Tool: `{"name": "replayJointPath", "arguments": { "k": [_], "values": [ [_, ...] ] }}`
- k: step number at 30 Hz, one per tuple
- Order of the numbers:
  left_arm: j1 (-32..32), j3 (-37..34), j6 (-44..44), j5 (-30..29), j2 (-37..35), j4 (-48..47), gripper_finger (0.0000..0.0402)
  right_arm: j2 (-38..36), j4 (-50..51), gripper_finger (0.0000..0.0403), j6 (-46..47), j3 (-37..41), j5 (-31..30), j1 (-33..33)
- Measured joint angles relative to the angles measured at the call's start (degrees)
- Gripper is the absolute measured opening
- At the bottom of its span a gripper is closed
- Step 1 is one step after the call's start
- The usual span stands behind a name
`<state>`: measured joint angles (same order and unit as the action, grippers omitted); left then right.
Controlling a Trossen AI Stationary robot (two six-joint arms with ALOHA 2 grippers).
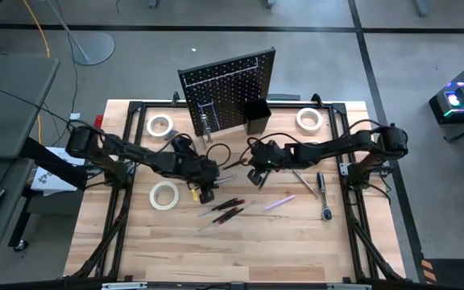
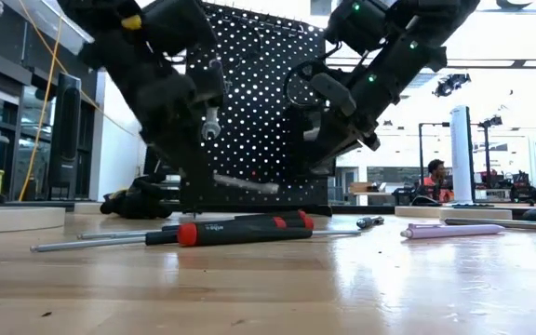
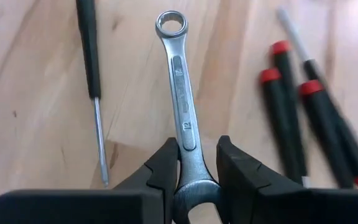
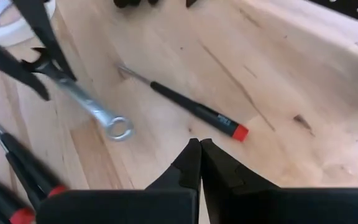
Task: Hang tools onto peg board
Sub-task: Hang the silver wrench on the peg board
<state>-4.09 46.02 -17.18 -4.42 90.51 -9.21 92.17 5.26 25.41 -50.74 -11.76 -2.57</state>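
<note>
Partly parted, the left tool [image 3: 196, 163] clamps a silver wrench [image 3: 180, 93]; the right tool [image 4: 200, 149] is clenched empty.

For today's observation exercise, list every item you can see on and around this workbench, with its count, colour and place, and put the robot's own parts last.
peg board: one, black, upright at the table's far edge, with a small black bin on its front.
tape rolls: three, white, far left, far right, left of centre.
combination wrench: one, silver, clamped in the left hand.
red-capped screwdrivers: at least three, black, mid-table.
purple tool: one, right of centre.
silver tools: two or so, right side.
left hand: shut on the wrench, mid-table.
right hand: shut, empty, above the table.
</note>
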Motion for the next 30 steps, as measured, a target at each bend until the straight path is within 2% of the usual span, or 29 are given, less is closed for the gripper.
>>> {"name": "replayJointPath", "arguments": {
  "k": [4, 8, 12, 14, 17, 21, 26, 30],
  "values": [
    [-1.07, 0.11, 4.25, 2.26, -4.37, -0.48, 0.008, -0.73, 0.04, 0.0, -0.34, -0.09, -1.69, 0.0],
    [-2.5, 0.2, 3.67, 4.97, -9.09, -4.08, 0.008, -0.73, 0.38, 0.0, -0.42, -0.09, -1.65, -0.06],
    [-4.68, 0.2, 0.76, 6.08, -16.14, -9.96, 0.008, -0.9, 0.62, 0.0, -0.44, -0.09, 1.15, -0.07],
    [-6.11, 0.2, -1.5, 1.78, -20.44, -12.44, 0.008, -1.12, 0.83, 0.0, -0.42, -0.09, 2.2, -0.07],
    [-8.08, 0.22, -4.37, -9.36, -26.79, -14.29, 0.008, -1.98, 1.56, 0.0, -0.42, -0.11, 2.53, -0.04],
    [-9.79, 0.33, -2.79, -19.5, -31.51, -15.35, 0.008, -3.6, 1.5, 0.0, -0.42, -0.13, 2.17, -0.5],
    [-11.3, 4.88, 2.02, -31.34, -31.98, -24.12, 0.008, -5.16, 1.81, 0.0, 0.14, -0.15, 1.19, -1.58],
    [-11.23, 8.4, 11.75, -40.13, -30.38, -27.41, 0.008, -5.28, 1.57, 0.0, 0.24, -0.17, 0.26, -2.36]
  ]
}}
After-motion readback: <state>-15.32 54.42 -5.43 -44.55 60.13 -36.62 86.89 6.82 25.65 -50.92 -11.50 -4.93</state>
